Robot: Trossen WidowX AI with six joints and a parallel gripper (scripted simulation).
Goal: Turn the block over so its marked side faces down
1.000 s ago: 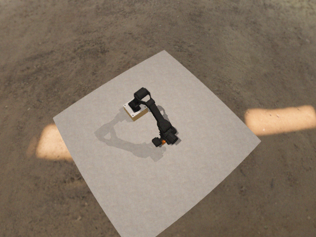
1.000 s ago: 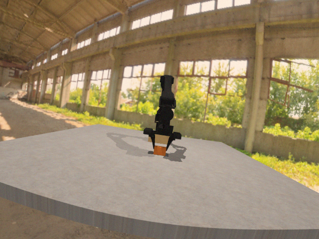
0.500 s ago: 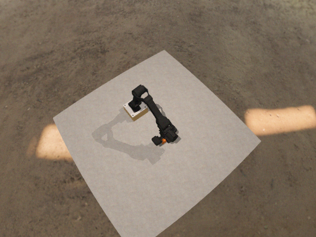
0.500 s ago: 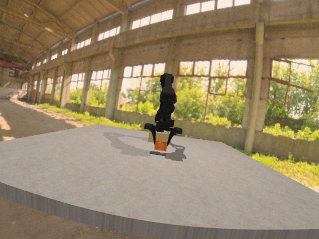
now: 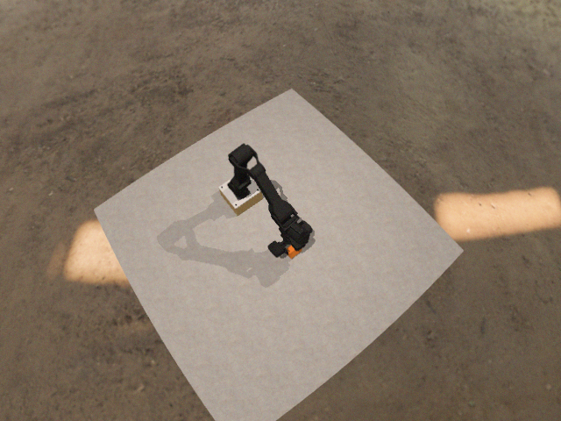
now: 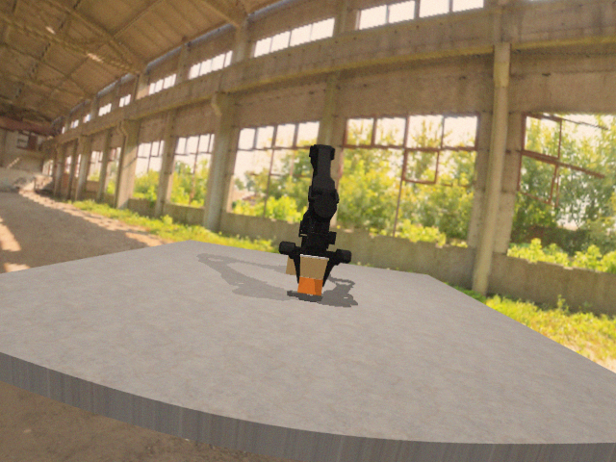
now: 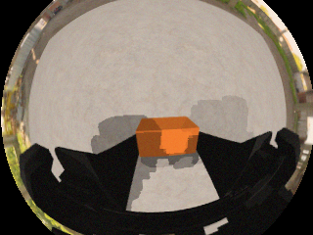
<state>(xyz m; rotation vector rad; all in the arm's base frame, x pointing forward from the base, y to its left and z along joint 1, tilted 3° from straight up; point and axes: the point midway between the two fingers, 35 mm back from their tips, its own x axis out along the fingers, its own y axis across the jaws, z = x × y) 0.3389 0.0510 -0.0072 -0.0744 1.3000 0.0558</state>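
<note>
The orange block [image 5: 293, 252] [image 6: 310, 286] [image 7: 167, 142] is held between the two black fingers of my gripper [image 6: 311, 282] [image 7: 166, 136]. The gripper is shut on its two opposite sides. In the exterior view the block hangs low, with its dark shadow right under it; it seems just above the table [image 5: 289, 326] [image 6: 298, 368] [image 7: 147, 64], though the gap is too small to measure. In the wrist view two faces show, a narrow upper one and a wider one partly in bright light. I cannot make out which side is marked.
The arm's base block [image 5: 250, 204] [image 6: 291, 267], tan with a white top, stands on the table behind the gripper. The arm's shadow [image 5: 217, 253] [image 6: 258, 291] falls across the table beside it. The table's near edge [image 6: 248, 431] shows in the exterior view.
</note>
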